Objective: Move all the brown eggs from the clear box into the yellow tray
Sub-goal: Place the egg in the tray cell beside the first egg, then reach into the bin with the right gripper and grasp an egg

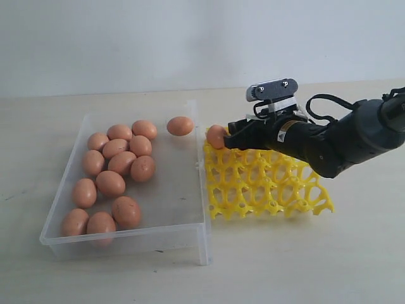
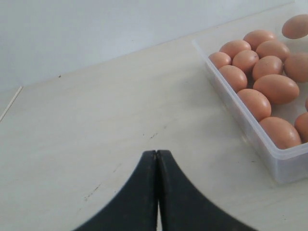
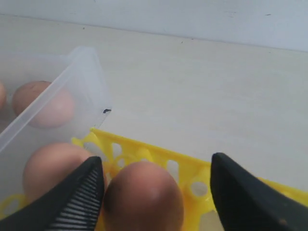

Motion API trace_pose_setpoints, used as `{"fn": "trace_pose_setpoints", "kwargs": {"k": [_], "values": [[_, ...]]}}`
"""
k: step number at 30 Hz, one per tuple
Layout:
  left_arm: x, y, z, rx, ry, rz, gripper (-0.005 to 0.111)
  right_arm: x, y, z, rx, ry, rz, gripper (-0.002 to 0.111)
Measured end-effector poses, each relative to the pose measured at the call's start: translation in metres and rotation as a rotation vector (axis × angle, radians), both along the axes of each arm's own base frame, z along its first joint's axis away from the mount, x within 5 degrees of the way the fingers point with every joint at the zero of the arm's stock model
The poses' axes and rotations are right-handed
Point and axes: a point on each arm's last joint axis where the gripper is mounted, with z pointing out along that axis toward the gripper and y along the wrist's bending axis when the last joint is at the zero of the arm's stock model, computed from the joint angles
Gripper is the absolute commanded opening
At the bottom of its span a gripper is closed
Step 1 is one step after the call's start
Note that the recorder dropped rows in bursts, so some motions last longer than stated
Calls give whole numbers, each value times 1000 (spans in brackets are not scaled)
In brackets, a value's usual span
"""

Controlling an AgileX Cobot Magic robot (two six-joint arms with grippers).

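Exterior view gives me the pale table (image 1: 285,266) first, with the clear box (image 1: 171,183) on its left half and the yellow tray (image 1: 266,190) just beside the box's right wall. My right arm (image 1: 342,136) reaches in from the right across the tray's far edge.

On the right wrist view the right gripper (image 3: 156,178) has its fingers (image 3: 82,197) spread. One ribbed pad sits right at an egg's side and the other stands clear of it, so nothing is pinched.

On the left wrist view the left gripper (image 2: 157,159) hangs over bare table beside one wall of the box, its fingers (image 2: 139,192) pressed flat together.

By my count fourteen brown eggs (image 1: 121,163) lie in the box. Thirteen are clustered toward its left side and one lone egg (image 1: 180,125) is near the far right corner. One more egg (image 1: 216,136) rests at the tray's far left corner, and another is between the right gripper's spread fingers.
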Motion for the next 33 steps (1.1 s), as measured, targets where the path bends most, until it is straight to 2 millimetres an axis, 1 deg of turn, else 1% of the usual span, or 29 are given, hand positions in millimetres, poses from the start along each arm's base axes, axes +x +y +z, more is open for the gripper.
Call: {"fn": "trace_pose_setpoints", "kwargs": {"k": [2, 5, 10, 13, 14, 16, 17, 18, 19, 21, 22, 23, 24, 26, 28, 31, 33], "values": [[0, 0, 0, 0, 0, 0, 0, 0, 0, 2, -1, -5, 4, 65], [0, 0, 0, 0, 0, 0, 0, 0, 0, 11, 2, -21, 6, 65], [0, 0, 0, 0, 0, 0, 0, -4, -1, 44, -38, -27, 21, 65], [0, 0, 0, 0, 0, 0, 0, -10, 0, 72, -89, 95, -16, 62], [0, 0, 0, 0, 0, 0, 0, -13, 2, 85, -109, 177, -50, 61], [0, 0, 0, 0, 0, 0, 0, -16, 8, 101, -133, 286, -97, 58], [0, 0, 0, 0, 0, 0, 0, -18, 15, 112, -160, 354, -111, 56], [0, 0, 0, 0, 0, 0, 0, -21, 21, 117, -178, 414, -111, 55], [0, 0, 0, 0, 0, 0, 0, -23, 31, 127, -178, 435, -88, 55], [0, 0, 0, 0, 0, 0, 0, -29, 57, 141, -159, 498, -11, 55], [0, 0, 0, 0, 0, 0, 0, -31, 69, 144, -137, 521, 21, 55], [0, 0, 0, 0, 0, 0, 0, -33, 87, 149, -98, 541, 65, 56], [0, 0, 0, 0, 0, 0, 0, -34, 99, 150, -76, 553, 90, 56], [0, 0, 0, 0, 0, 0, 0, -34, 123, 148, -51, 576, 136, 56], [0, 0, 0, 0, 0, 0, 0, -31, 141, 141, -35, 612, 147, 56], [0, 0, 0, 0, 0, 0, 0, -22, 164, 121, 3, 697, 113, 56], [0, 0, 0, 0, 0, 0, 0, -16, 174, 107, 16, 750, 84, 56]]}}
